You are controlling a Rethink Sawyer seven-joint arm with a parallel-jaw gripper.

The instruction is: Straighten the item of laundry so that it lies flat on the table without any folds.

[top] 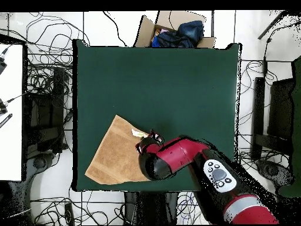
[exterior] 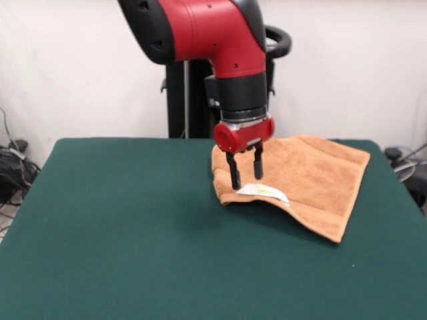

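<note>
The table (exterior: pixel 133 253) fills most of the front view, a broad rectangle covered in dark green cloth, its near and left parts bare. The red and black arm (exterior: pixel 213 40) comes down over the table's far right part, its black wrist ending in a red housing. The towel (exterior: pixel 313 177), orange-tan terry, lies on the table's far right area, its far edge close to the table's far edge and its right corner close to the right edge. It is not flat: the left side near the gripper is doubled over and humped, with a rounded fold along the left edge, while the right part spreads out smoother toward a near corner that points at the viewer's right. In the overhead view the towel (top: pixel 117 154) sits skewed near one corner of the table (top: pixel 159 76), partly covered by the arm (top: pixel 176 159). The gripper (exterior: pixel 245 179) hangs just over the folded left part, its two black fingers (exterior: pixel 235 172) parted and gripping nothing. The small white care tag (exterior: pixel 263 192) lies on the towel just below the fingertips.
</note>
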